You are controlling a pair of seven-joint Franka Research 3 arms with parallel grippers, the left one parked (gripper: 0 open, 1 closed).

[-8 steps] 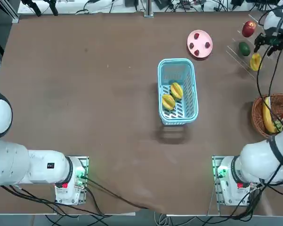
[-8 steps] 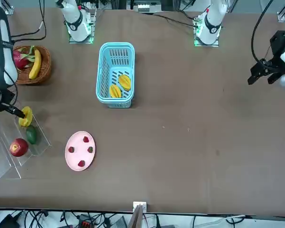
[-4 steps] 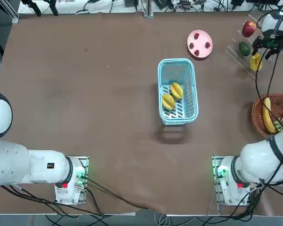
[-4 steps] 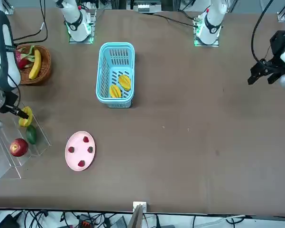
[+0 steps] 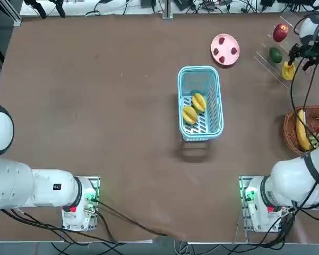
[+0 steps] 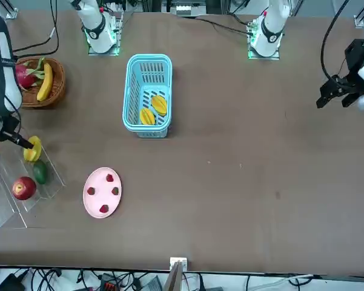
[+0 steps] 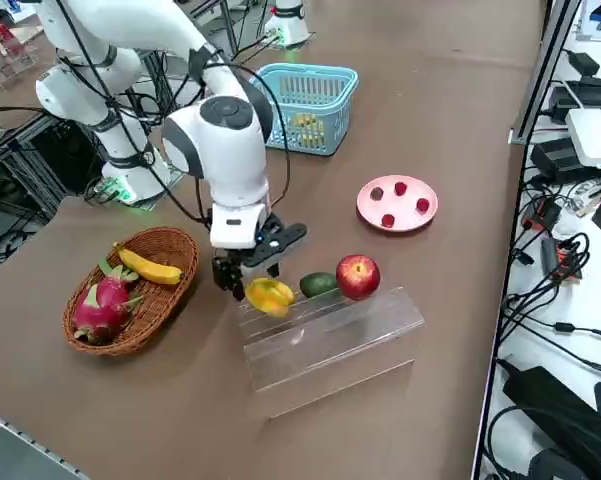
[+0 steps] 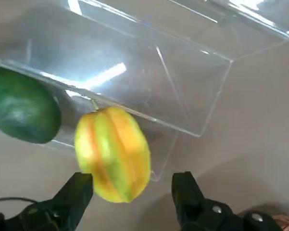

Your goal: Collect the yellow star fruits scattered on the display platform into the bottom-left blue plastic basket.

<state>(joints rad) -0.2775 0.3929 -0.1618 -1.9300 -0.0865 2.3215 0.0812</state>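
I see a ribbed yellow star fruit, orange-tinged with greenish ridges, on the smooth, clear acrylic stepped platform; my right black two-fingered pincer stands wide beside it, empty.

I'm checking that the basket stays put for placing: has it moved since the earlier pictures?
No. The blue basket sits at the same spot beside the pink plate.

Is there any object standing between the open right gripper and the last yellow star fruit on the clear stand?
Nothing visible stands between the open right gripper and the yellow ridged star fruit; the oval green fruit sits beside it.
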